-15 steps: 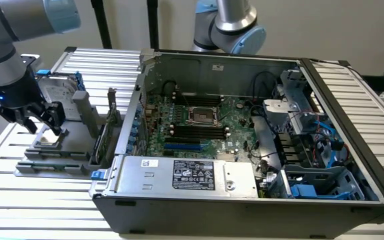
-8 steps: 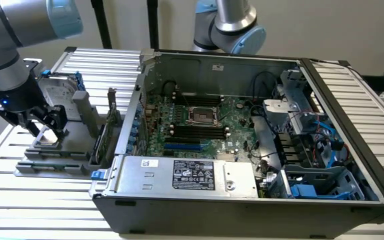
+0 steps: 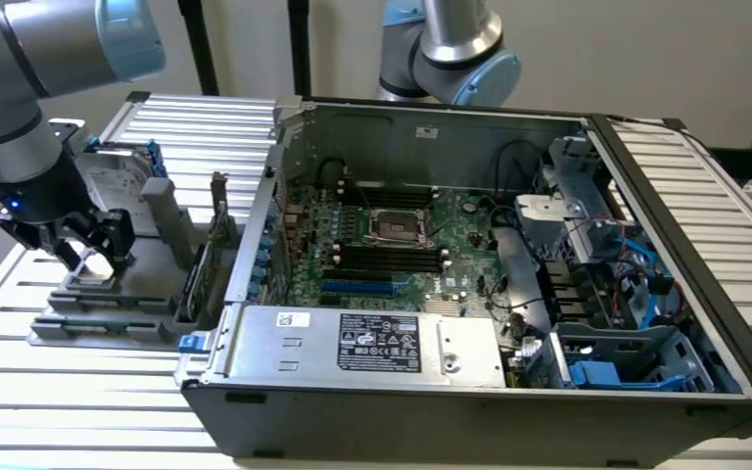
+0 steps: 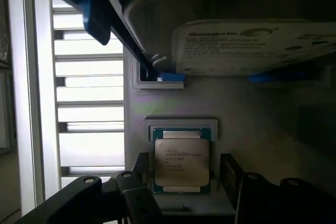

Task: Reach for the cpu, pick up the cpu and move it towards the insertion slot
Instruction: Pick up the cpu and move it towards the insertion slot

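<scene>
My pincer (image 3: pixel 91 253) hangs released, jaws either side of the cpu (image 4: pixel 181 162) seated in its holder (image 4: pixel 252 119) at the exterior view's left, placed to clamp its edges; the insertion slot (image 3: pixel 399 227) lies well apart.

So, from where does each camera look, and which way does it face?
Exterior view: off the arm, raised, looking down at an angle on the open computer case and the grey holder beside it; the arm and claw show.
Wrist view: on the wrist, looking along the open claw at the cpu between its fingers, the hard drive beyond.
Both share the claw, the hard drive and the grey holder.
</scene>
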